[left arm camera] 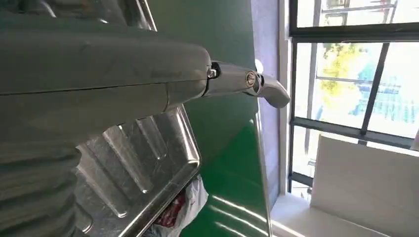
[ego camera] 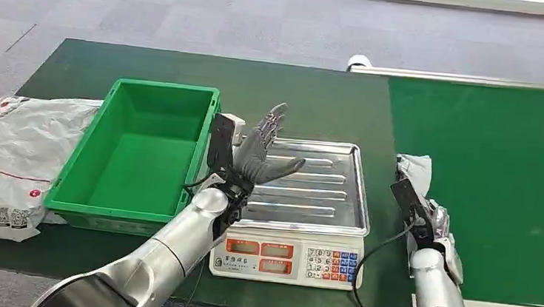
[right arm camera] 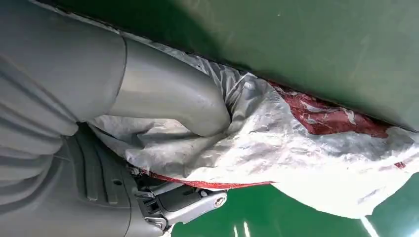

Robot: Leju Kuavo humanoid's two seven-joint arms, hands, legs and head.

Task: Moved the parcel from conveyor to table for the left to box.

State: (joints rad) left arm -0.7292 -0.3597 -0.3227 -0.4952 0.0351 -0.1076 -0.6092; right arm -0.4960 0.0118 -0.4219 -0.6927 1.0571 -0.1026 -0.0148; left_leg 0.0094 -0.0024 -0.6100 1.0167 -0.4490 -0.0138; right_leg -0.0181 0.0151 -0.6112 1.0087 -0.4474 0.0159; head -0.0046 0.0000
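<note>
A green-topped counter carries a weighing scale with a ribbed steel tray, and everything else is placed from that scale. To its right runs the green conveyor. To its left, just beside it, stands an empty green crate, and beyond the crate lies a large white mail bag with red print. The left hand hovers over the scale's tray, palm open, fingers spread and holding nothing. At the scale's right, at the conveyor's near edge, the right hand grips the parcel, a crumpled white and red plastic pouch, thumb pressed into its wrapping.
</note>
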